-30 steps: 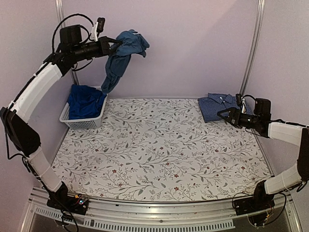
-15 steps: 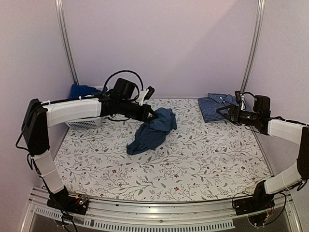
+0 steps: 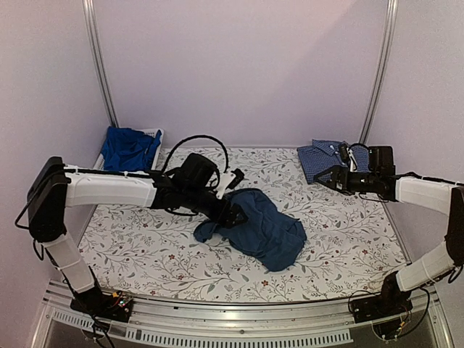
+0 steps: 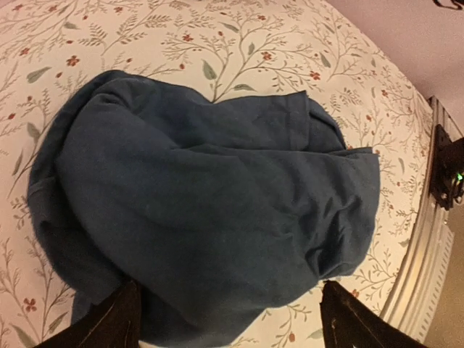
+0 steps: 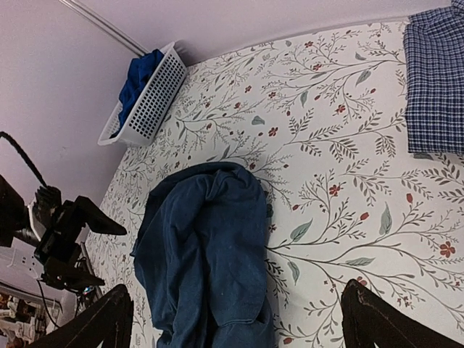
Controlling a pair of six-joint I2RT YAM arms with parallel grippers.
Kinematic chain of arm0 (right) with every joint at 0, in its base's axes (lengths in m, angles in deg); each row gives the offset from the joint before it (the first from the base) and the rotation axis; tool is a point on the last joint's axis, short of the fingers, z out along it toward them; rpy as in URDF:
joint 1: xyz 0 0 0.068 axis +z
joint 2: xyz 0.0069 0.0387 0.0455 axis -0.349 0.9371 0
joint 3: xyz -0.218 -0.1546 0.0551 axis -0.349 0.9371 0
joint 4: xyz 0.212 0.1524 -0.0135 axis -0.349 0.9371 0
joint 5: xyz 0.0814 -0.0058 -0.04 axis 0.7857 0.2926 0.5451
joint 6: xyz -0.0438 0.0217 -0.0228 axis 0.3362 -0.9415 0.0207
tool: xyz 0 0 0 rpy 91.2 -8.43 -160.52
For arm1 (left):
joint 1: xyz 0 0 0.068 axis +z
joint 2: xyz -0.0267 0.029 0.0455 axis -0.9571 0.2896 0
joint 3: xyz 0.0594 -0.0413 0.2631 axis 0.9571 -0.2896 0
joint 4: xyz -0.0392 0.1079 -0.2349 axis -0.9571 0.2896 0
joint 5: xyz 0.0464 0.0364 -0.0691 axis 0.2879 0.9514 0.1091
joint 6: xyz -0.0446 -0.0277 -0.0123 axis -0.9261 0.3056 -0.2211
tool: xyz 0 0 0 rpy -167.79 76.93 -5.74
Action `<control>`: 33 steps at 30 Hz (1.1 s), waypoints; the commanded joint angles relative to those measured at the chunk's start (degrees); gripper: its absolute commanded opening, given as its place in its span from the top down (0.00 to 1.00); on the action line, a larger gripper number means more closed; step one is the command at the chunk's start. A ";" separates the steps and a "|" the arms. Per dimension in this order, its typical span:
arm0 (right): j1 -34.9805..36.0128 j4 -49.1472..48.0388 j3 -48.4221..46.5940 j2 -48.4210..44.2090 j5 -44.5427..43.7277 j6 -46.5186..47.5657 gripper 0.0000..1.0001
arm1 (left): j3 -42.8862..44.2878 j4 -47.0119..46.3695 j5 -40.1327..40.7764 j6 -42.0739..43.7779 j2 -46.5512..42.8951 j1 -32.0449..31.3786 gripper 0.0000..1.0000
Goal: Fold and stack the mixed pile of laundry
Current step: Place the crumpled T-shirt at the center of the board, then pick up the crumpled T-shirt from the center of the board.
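A dark navy T-shirt [image 3: 264,232] lies in a crumpled heap on the middle of the floral table. My left gripper [image 3: 233,214] hovers low at the heap's left edge. In the left wrist view its jaws [image 4: 228,328] stand wide open, with the navy cloth [image 4: 203,196] beneath and between the two fingers. The blue checked shirt [image 3: 321,158] lies folded at the back right. Beside it my right gripper [image 3: 325,177] is open and empty, with the navy heap in sight in the right wrist view [image 5: 239,322]. A royal-blue garment [image 3: 129,147] fills the basket.
The white mesh basket [image 5: 148,98] stands at the back left corner against the wall. Metal frame posts [image 3: 98,65] rise at both back corners. The left arm [image 3: 109,190] stretches low across the table's left half. A metal rail [image 3: 232,322] runs along the near edge.
The left arm swung down from above the basket to the table's middle, bringing the navy T-shirt. Its jaws have opened and the shirt now rests on the table. The right gripper shifted slightly left.
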 commanded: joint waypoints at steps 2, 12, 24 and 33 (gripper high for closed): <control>7.46 4.22 -1.63 2.39 -5.78 3.67 0.01 | -8.90 -7.14 0.89 -9.04 -6.07 10.54 0.18; 18.83 2.80 -6.19 12.81 -9.73 2.51 0.04 | -9.48 -11.50 -6.17 -12.35 0.72 15.78 0.31; 20.30 2.82 -10.11 20.59 -10.90 2.10 0.05 | 8.40 -8.62 -7.92 -10.83 18.60 15.95 0.58; 20.35 3.39 -12.89 18.41 -9.10 7.24 0.06 | 10.44 -7.93 -15.69 -3.93 9.39 13.84 1.00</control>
